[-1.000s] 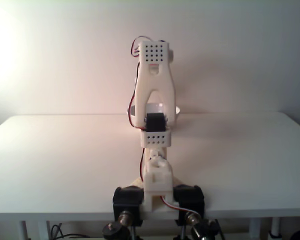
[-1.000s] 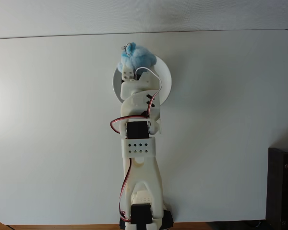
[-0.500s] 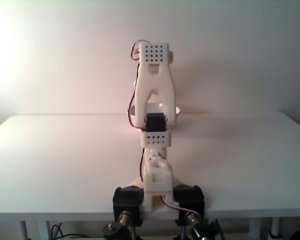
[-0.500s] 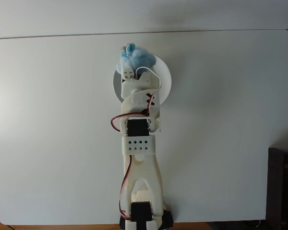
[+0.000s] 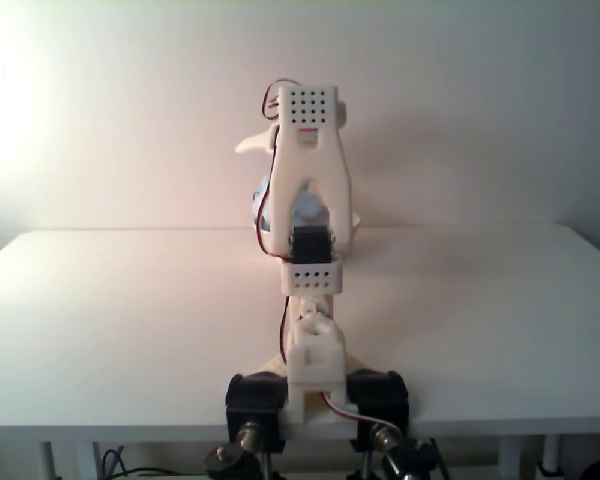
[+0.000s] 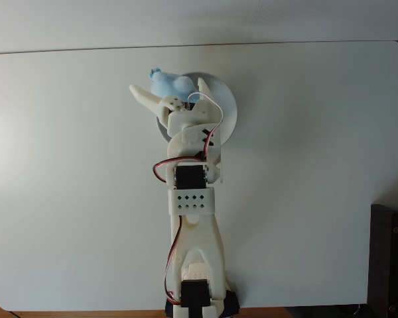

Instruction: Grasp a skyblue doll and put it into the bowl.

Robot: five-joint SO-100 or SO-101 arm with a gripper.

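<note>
Fixed view from above: the hand (image 6: 167,89) is spread, released, skyblue doll (image 6: 168,83) between its fingers over the bowl (image 6: 227,109) rim; withdraw straight upward.

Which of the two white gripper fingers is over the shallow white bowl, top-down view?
The right-hand finger in that fixed view, above the shallow white bowl. The left-hand finger juts past its rim over the white table.

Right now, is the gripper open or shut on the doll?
Open. From above, the gripper has its fingers spread wide, with the skyblue doll between them at the bowl rim.
</note>
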